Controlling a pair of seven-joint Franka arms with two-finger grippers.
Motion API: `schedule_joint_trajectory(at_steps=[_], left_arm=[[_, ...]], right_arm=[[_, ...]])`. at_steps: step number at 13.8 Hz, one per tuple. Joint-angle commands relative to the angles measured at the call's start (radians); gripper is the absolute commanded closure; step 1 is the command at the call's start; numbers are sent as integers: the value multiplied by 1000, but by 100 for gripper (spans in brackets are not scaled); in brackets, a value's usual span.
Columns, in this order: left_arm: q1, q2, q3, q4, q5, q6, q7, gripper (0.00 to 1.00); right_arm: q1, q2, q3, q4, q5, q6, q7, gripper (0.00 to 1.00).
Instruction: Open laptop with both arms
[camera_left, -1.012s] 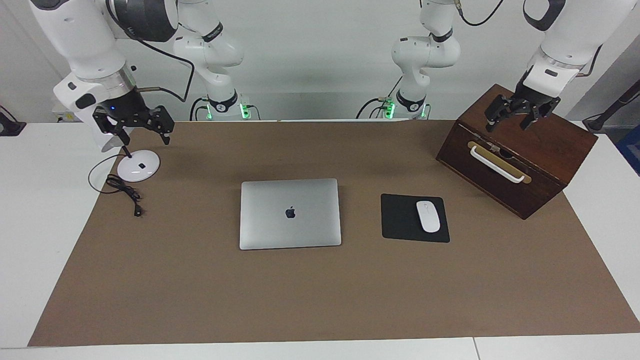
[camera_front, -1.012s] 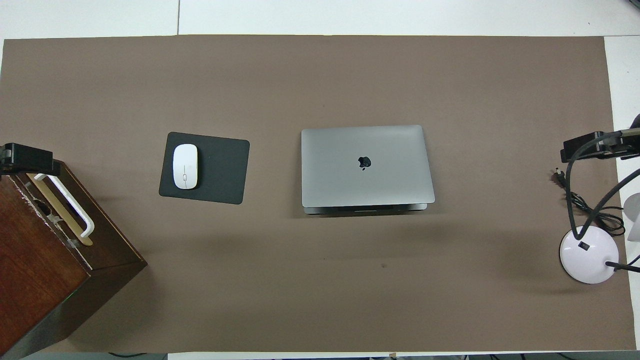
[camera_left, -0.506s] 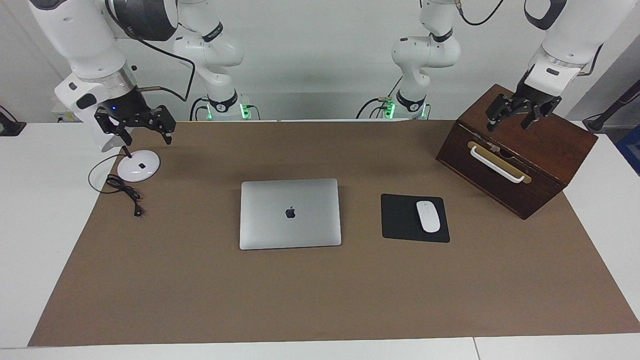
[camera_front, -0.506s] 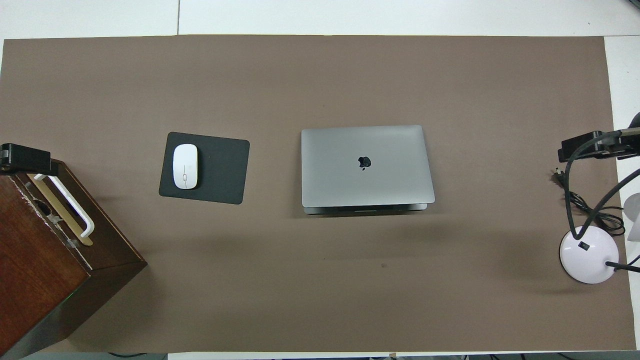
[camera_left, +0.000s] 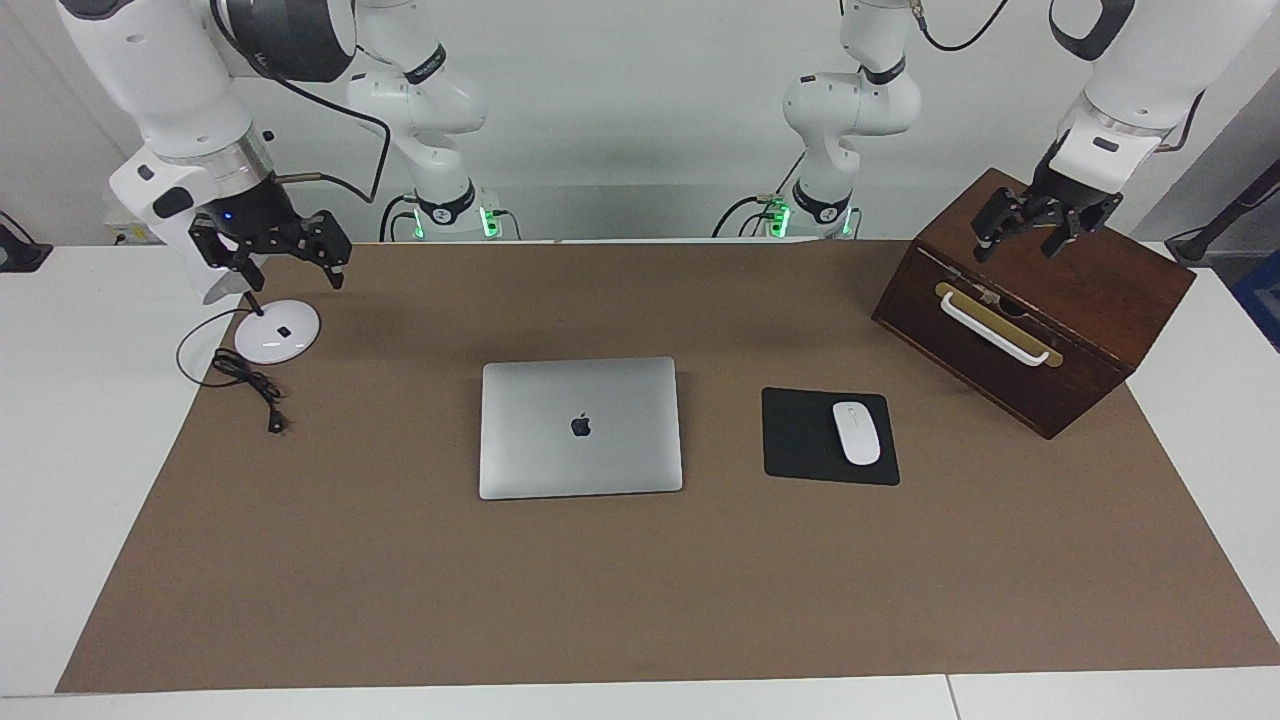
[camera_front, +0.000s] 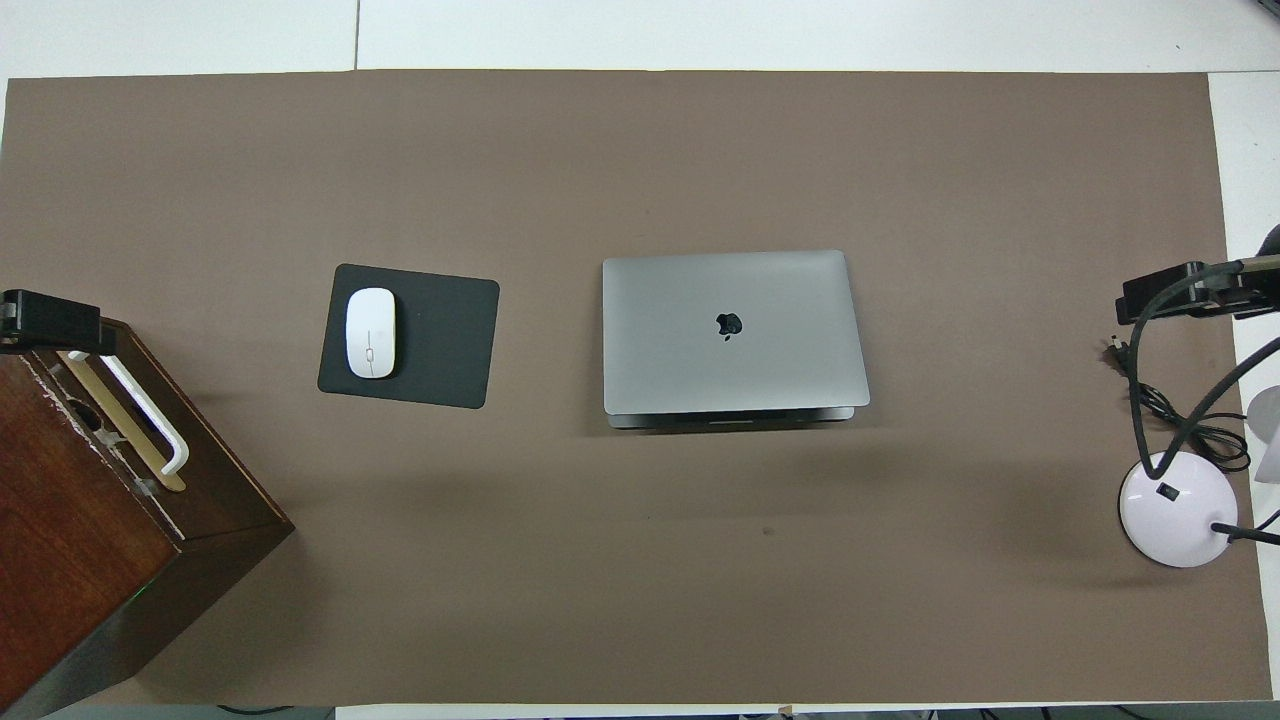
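The silver-grey laptop (camera_left: 580, 425) (camera_front: 735, 330) lies shut, lid down with its apple logo up, in the middle of the brown mat. Neither gripper touches it. My left gripper (camera_left: 1015, 250) hangs open over the top of the wooden box at the left arm's end of the table; only its tip (camera_front: 50, 320) shows in the overhead view. My right gripper (camera_left: 290, 272) (camera_front: 1165, 295) hangs open over the lamp's cable at the right arm's end. Both hold nothing.
A dark wooden box (camera_left: 1060, 300) with a white handle (camera_left: 995, 328) stands at the left arm's end. A black mouse pad (camera_left: 800, 440) with a white mouse (camera_left: 856, 432) lies beside the laptop. A white lamp base (camera_left: 277, 331) and black cable (camera_left: 250, 380) sit at the right arm's end.
Both grippers have stayed still. The laptop and everything else on the mat stay where they were.
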Motion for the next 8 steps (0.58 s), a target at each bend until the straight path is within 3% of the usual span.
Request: schedule_joint_trajectory(at_steps=[1, 4, 6, 7, 8], left_arm=[[13, -19, -5, -7, -4, -19, -9, 0], [4, -25, -4, -9, -4, -36, -39, 0], [2, -27, -7, -16, -4, -33, -156, 2], [1, -33, -8, -32, -4, -32, -200, 30], [-1, -39, -10, -35, -4, -32, -191, 64]], right_arm=[[0, -25, -5, -31, 21, 27, -19, 0], [0, -26, -5, -33, 21, 27, -18, 0], [0, -26, -5, -33, 21, 33, -18, 0], [0, -26, -5, -33, 21, 35, -18, 0], [0, -26, -5, -33, 22, 35, -16, 0]])
